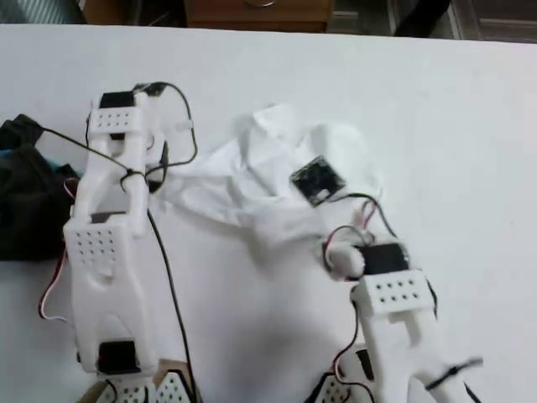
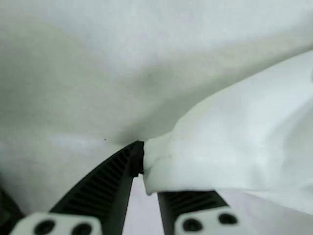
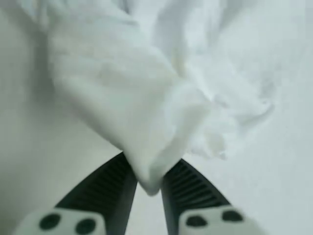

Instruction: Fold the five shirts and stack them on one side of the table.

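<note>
A crumpled white shirt (image 1: 252, 180) lies in the middle of the white table (image 1: 436, 126). My left gripper (image 2: 149, 169) is shut on an edge of the white shirt (image 2: 234, 147), at the cloth's left end in the high view, where that gripper (image 1: 161, 174) sits low over the table. My right gripper (image 3: 149, 178) is shut on a bunched fold of the white shirt (image 3: 122, 93), near the cloth's right side. Its black fingers (image 3: 105, 188) pinch the fold from both sides.
A heap of dark clothing (image 1: 25, 201) lies at the table's left edge, beside the left arm. Black and red cables hang along both arms. The far and right parts of the table are bare white surface.
</note>
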You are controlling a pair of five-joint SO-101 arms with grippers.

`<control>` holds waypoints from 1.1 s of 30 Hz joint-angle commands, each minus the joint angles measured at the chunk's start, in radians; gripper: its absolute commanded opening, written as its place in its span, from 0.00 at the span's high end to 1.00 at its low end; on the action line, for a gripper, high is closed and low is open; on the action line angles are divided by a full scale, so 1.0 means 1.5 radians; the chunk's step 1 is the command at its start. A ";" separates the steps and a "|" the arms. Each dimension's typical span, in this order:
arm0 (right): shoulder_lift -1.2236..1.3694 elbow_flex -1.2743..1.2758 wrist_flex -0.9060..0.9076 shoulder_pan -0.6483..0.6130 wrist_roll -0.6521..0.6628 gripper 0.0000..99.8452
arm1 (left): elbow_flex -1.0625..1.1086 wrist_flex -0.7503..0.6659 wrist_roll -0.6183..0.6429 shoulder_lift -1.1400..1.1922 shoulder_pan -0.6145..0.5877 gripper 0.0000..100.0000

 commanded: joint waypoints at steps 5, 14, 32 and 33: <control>-0.091 -0.127 -0.003 0.081 0.009 0.98 | -0.153 0.086 -0.006 -0.046 -0.010 0.97; -0.094 -0.321 -0.004 0.155 0.009 0.98 | -0.151 0.085 -0.005 -0.318 0.028 0.97; -0.093 -0.551 0.147 0.113 0.010 0.98 | 0.035 0.066 0.012 -0.605 0.041 0.97; -0.093 -0.530 0.146 0.113 0.010 0.98 | 0.082 0.056 0.027 -0.592 0.040 0.97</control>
